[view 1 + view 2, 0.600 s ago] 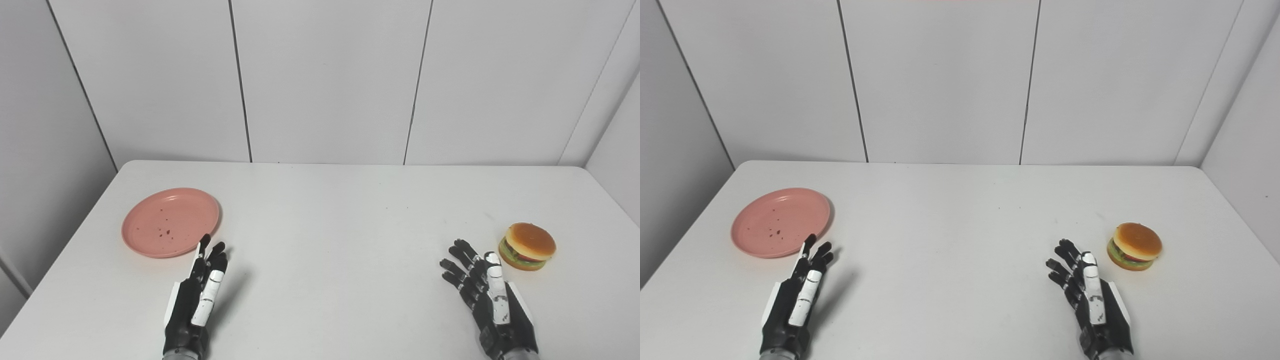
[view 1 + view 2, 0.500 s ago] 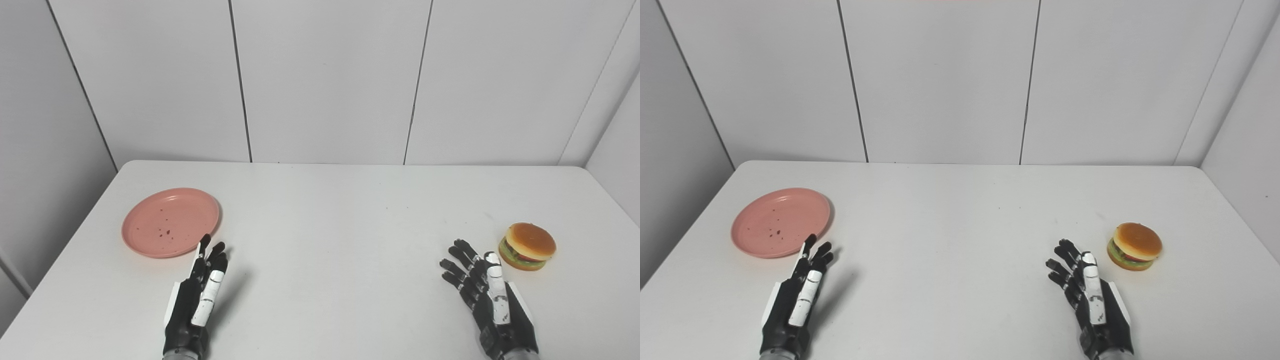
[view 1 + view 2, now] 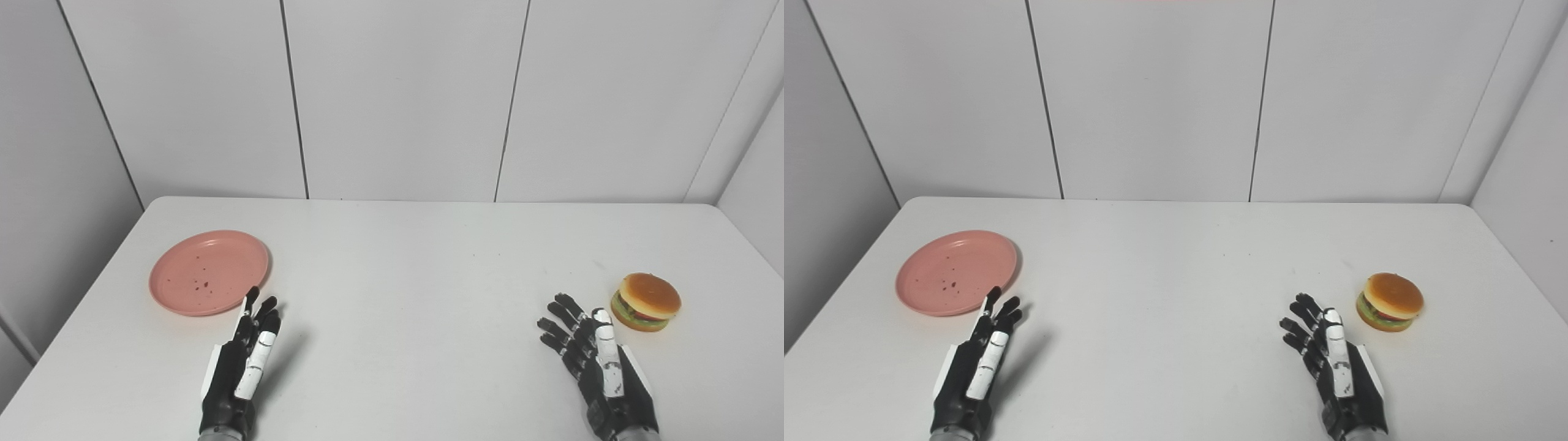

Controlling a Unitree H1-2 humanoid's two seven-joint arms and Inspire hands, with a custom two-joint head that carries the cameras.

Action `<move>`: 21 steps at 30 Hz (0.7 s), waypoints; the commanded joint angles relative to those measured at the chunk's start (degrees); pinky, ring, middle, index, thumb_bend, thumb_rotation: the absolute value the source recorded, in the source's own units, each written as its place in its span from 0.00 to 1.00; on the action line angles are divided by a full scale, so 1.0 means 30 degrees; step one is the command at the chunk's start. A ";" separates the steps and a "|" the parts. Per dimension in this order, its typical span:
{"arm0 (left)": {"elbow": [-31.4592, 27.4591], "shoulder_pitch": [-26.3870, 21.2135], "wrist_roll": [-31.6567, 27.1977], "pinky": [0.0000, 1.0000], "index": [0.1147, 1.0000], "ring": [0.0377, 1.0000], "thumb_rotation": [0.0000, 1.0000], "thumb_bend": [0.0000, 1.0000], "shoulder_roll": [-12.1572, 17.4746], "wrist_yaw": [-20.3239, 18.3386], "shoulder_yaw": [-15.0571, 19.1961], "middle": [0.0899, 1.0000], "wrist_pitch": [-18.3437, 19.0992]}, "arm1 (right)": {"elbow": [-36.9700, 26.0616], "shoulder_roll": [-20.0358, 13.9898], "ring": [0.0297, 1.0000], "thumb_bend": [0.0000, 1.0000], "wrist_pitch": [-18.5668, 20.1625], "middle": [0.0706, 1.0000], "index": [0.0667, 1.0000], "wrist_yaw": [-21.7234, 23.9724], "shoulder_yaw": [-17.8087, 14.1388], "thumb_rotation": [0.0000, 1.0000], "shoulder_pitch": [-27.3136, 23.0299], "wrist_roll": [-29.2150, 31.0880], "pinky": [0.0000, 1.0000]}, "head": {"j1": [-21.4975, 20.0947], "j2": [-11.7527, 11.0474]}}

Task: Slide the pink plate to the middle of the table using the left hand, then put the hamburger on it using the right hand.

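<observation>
The pink plate (image 3: 209,272) lies flat on the left side of the white surface (image 3: 404,257), far from the middle. It has a few small dark specks on it. Just near of the plate, a bit to the right, is the left robot hand (image 3: 240,364). Its fingers (image 3: 256,309) are straight and spread a little, and they point toward the plate's near edge. The hand holds nothing. I cannot tell if the fingertips touch the plate or stop just short of it.

The middle of the surface has only some tiny dark dots.

On the right side, the right robot hand (image 3: 597,361) is spread wide too, with nothing in it. The hamburger (image 3: 646,301) sits upright just beside it, a little farther away and to the right. The hand and the hamburger do not touch
</observation>
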 commanded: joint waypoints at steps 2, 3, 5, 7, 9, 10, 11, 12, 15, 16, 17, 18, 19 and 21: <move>-0.0185 -0.0436 0.0048 0.99 1.00 0.94 0.79 0.73 -0.0001 -0.0309 -0.0256 0.94 0.0259 | -0.0336 0.0053 0.84 0.86 0.0407 0.89 0.87 0.0239 0.0126 1.00 -0.0213 0.0084 0.88 | 0.0018 -0.0016; -0.0213 -0.0425 0.0066 0.99 1.00 0.94 0.79 0.73 -0.0005 -0.0291 -0.0263 0.93 0.0286 | -0.0356 0.0067 0.84 0.86 0.0431 0.88 0.87 0.0220 0.0114 1.00 -0.0208 0.0095 0.87 | 0.0013 -0.0009; -0.0201 -0.0421 0.0076 0.99 1.00 0.94 0.79 0.74 0.0016 -0.0302 -0.0273 0.93 0.0238 | -0.0362 0.0032 0.84 0.86 0.0426 0.88 0.87 0.0257 0.0151 1.00 -0.0211 0.0064 0.87 | 0.0005 0.0003; -0.0181 -0.0423 0.0070 0.99 1.00 0.94 0.79 0.74 0.0017 -0.0302 -0.0271 0.93 0.0200 | -0.0357 -0.0001 0.84 0.86 0.0435 0.89 0.87 0.0297 0.0171 1.00 -0.0217 0.0063 0.88 | 0.0001 0.0005; -0.0236 -0.0429 0.0048 0.99 1.00 0.94 0.79 0.74 -0.0009 -0.0275 -0.0260 0.93 0.0339 | -0.0363 -0.0007 0.85 0.86 0.0426 0.89 0.87 0.0312 0.0178 1.00 -0.0218 0.0071 0.88 | 0.0002 0.0014; -0.0254 -0.0431 0.0042 0.99 1.00 0.94 0.79 0.74 -0.0016 -0.0268 -0.0257 0.93 0.0386 | -0.0366 -0.0007 0.85 0.85 0.0420 0.89 0.87 0.0315 0.0181 1.00 -0.0219 0.0071 0.88 | 0.0002 0.0014; -0.0273 -0.0431 0.0052 0.99 1.00 0.94 0.79 0.74 -0.0011 -0.0269 -0.0262 0.93 0.0427 | -0.0379 -0.0004 0.85 0.85 0.0424 0.89 0.87 0.0314 0.0184 1.00 -0.0215 0.0073 0.88 | 0.0004 0.0014; -0.0283 -0.0429 0.0062 0.99 1.00 0.94 0.79 0.74 -0.0005 -0.0272 -0.0267 0.93 0.0443 | -0.0389 -0.0003 0.85 0.85 0.0429 0.89 0.87 0.0312 0.0186 1.00 -0.0212 0.0074 0.88 | 0.0004 0.0014; -0.0298 -0.0419 0.0040 0.99 1.00 0.94 0.79 0.75 0.0026 -0.0301 -0.0262 0.93 0.0490 | -0.0361 0.0020 0.85 0.85 0.0351 0.89 0.87 0.0308 0.0197 1.00 -0.0196 0.0051 0.88 | -0.0057 -0.0019; -0.0296 -0.0414 0.0037 0.99 1.00 0.94 0.79 0.75 0.0033 -0.0302 -0.0257 0.93 0.0492 | -0.0356 0.0024 0.85 0.85 0.0337 0.89 0.87 0.0305 0.0210 1.00 -0.0191 0.0029 0.88 | -0.0057 -0.0019; -0.0254 -0.0411 0.0020 0.99 1.00 0.94 0.79 0.75 0.0065 -0.0330 -0.0247 0.93 0.0437 | -0.0337 0.0049 0.85 0.86 0.0322 0.89 0.87 0.0303 0.0227 1.00 -0.0184 0.0022 0.88 | -0.0227 -0.0090; -0.0224 -0.0409 0.0006 1.00 1.00 0.94 0.80 0.75 0.0089 -0.0351 -0.0241 0.94 0.0396 | -0.0323 0.0067 0.85 0.85 0.0311 0.89 0.87 0.0302 0.0239 1.00 -0.0179 0.0022 0.88 | -0.0227 -0.0090; -0.0178 -0.0401 0.0012 1.00 1.00 0.94 0.80 0.75 0.0134 -0.0372 -0.0231 0.94 0.0322 | -0.0269 0.0076 0.85 0.85 0.0224 0.89 0.87 0.0326 0.0290 1.00 -0.0182 -0.0031 0.88 | -0.0385 -0.0162; -0.0060 -0.0385 -0.0051 0.99 1.00 0.93 0.80 0.75 0.0194 -0.0406 -0.0176 0.94 0.0189 | -0.0087 0.0092 0.85 0.86 -0.0005 0.89 0.88 0.0383 0.0405 1.00 -0.0195 -0.0172 0.88 | -0.0495 -0.0296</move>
